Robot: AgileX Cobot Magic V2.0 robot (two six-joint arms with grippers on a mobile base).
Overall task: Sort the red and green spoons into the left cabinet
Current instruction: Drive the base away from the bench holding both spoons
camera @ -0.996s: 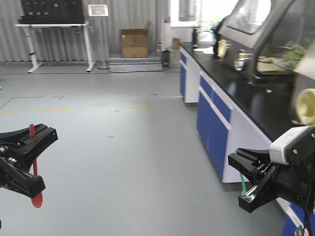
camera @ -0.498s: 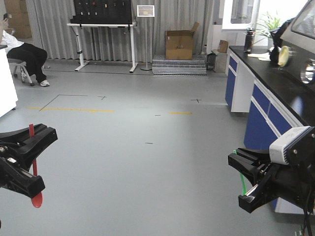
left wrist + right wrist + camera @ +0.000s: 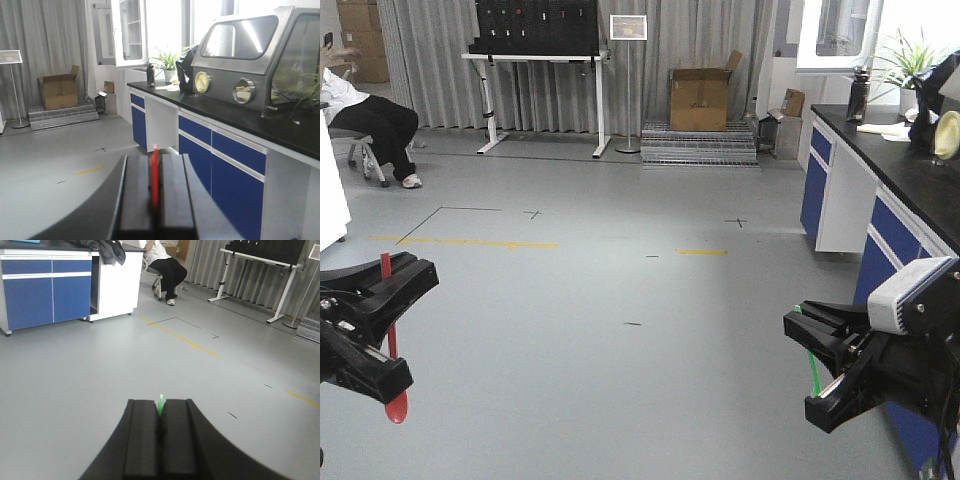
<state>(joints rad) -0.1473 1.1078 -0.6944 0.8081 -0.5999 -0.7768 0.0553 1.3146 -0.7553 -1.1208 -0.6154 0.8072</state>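
My left gripper is shut on the red spoon, which hangs upright with its bowl down, at the lower left over the floor. In the left wrist view the red spoon's handle stands pinched between the closed jaws of that gripper. My right gripper at the lower right is shut on the green spoon. In the right wrist view only the green spoon's tip sticks out of that gripper's closed jaws. The left cabinet is just in view at the far left edge.
A blue and white lab bench with a black top runs along the right. A steel glove box stands on it. At the back are a cardboard box, a white-legged table and a seated person.
The whole view has swung left: the bench has slid to the right and the seated person has come into view. Both grippers hold their spoons as before.
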